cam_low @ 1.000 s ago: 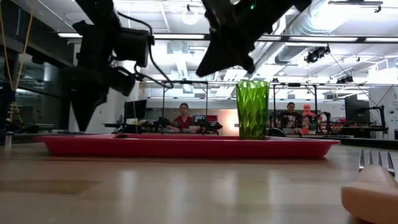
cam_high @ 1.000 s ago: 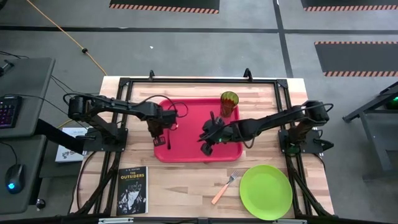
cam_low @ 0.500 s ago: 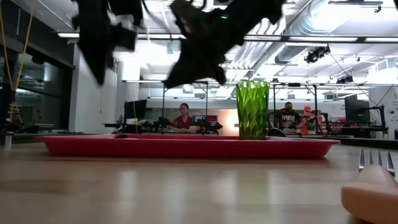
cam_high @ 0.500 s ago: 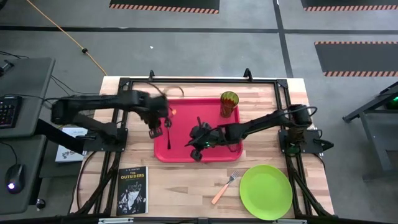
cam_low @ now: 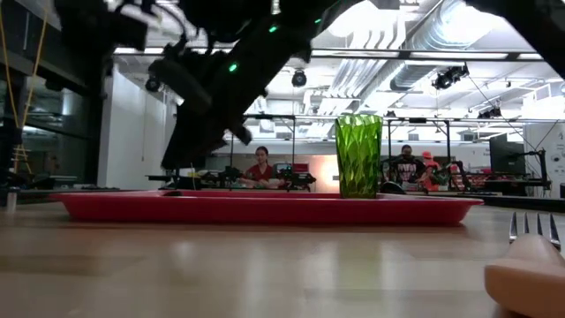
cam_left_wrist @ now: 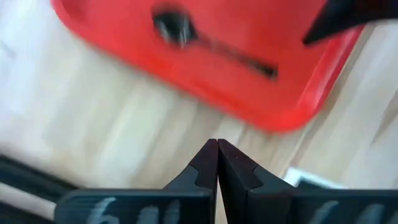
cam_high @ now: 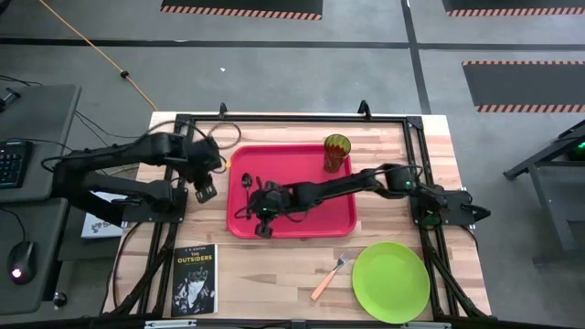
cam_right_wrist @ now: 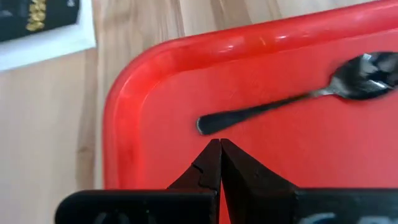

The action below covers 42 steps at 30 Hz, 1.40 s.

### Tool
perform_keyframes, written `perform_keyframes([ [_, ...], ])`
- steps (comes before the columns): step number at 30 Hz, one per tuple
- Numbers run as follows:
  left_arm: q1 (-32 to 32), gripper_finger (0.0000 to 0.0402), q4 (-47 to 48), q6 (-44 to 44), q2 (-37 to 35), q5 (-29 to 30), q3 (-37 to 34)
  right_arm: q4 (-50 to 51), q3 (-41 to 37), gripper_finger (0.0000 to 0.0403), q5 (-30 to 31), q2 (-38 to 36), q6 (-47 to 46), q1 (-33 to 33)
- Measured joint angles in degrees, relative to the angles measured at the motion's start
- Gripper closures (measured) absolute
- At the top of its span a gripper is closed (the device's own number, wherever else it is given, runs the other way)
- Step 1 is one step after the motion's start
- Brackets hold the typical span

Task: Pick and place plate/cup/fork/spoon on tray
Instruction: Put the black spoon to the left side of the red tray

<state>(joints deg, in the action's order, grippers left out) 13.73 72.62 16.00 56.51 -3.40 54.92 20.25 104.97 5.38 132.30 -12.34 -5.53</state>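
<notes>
From overhead I see my right pincer (cam_high: 262,219) closed w/ nothing in it, over the near-left part of the large red rectangular plastic tray (cam_high: 315,219) on the wooden desk (cam_high: 274,265). The small dark metal spoon (cam_high: 247,188) lies in the tray just beside it. My left pincer (cam_high: 205,191), also closed and empty, is off the tray's left edge. The olive-green tumbler cup (cam_high: 336,152) stands upright at the tray's far-right corner. The orange-handled fork (cam_high: 329,276) and round lime-green plate (cam_high: 390,281) lie on the desk near the tray.

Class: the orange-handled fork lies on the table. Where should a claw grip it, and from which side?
Grip the fork from straight above at the middle of its orange handle, fingers across it: it lies flat and diagonal on bare wood, close beside the plate.
</notes>
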Motion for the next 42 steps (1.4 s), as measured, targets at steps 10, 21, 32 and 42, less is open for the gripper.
perform_keyframes([
  [10, -4.44, 0.0401, -11.61, 6.46, 2.75, -4.93, -16.56, 5.27, 8.64, 0.0403, -1.23, 6.88, 0.60, 0.71],
  [21, -6.72, 0.0401, -18.82, 7.49, 2.75, -5.53, -20.40, 3.71, 8.48, 0.0403, 0.32, 7.61, -1.08, 1.00],
  [32, -6.72, 0.0401, -20.28, 6.85, 5.06, -5.53, -20.38, 2.07, 8.46, 0.0403, 1.30, 9.15, -5.17, 0.89],
  [42, -6.72, 0.0401, -22.29, 5.91, 12.67, -5.51, -20.38, 0.56, 8.46, 0.0403, 1.47, 9.88, -6.32, 0.70],
])
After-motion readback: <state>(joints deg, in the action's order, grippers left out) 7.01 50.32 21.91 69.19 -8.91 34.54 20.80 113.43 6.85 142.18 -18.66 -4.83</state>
